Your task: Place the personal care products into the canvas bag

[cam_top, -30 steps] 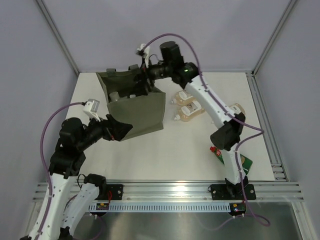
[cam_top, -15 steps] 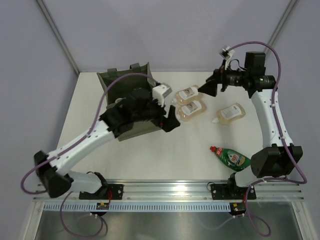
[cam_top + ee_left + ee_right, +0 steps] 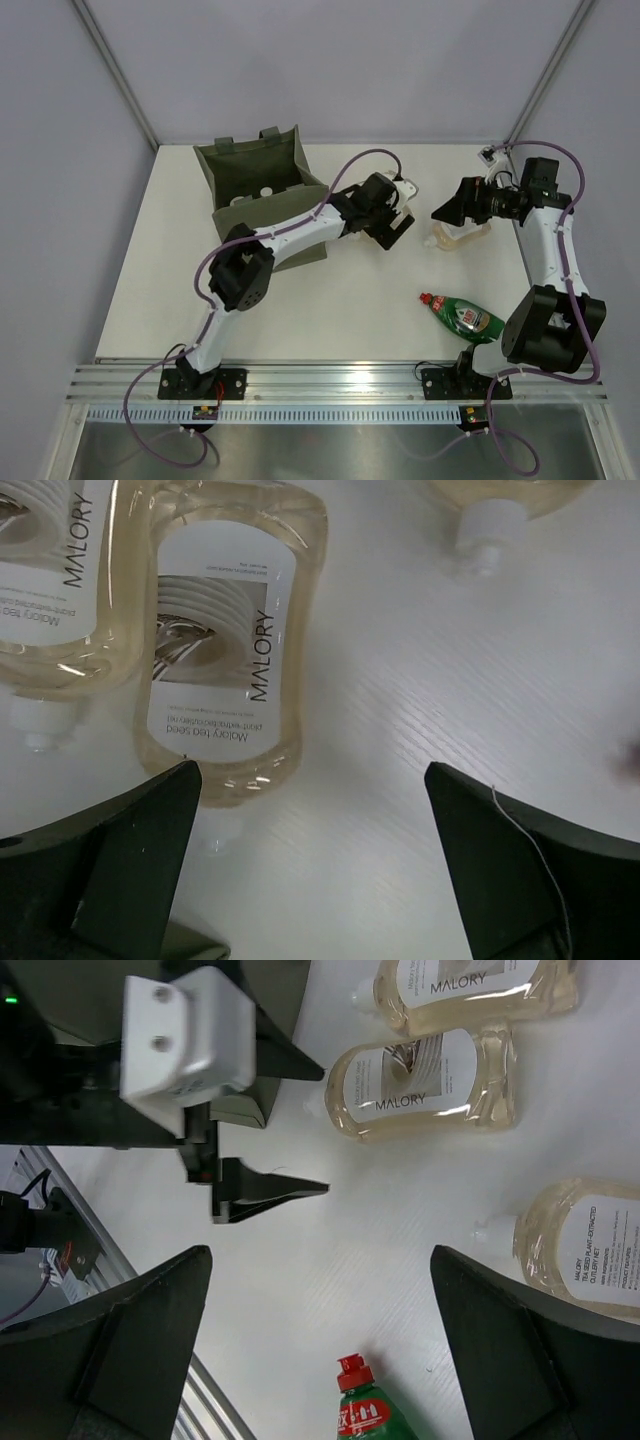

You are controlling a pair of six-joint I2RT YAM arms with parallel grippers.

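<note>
Since both pincers stand spread wide and empty, I'd say a pick is about to begin. Over there the left gripper (image 3: pixel 312 780) hovers just above an amber Malory bottle (image 3: pixel 225 670), its twin (image 3: pixel 55 590) just beside. Next it must drop and straddle that flat body. Its arm stretches far across, past the canvas bag (image 3: pixel 255 175). Meanwhile the right gripper (image 3: pixel 320 1260) hangs near a third amber bottle (image 3: pixel 590 1250), and a green red-capped bottle (image 3: pixel 462 315) lies nearer the bases.

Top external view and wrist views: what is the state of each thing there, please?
canvas bag: upright, mouth open
amber bottles: three, lying flat, caps on
green bottle: lying on its side, red cap on
left gripper: open, empty, above two amber bottles
right gripper: open, empty
</note>
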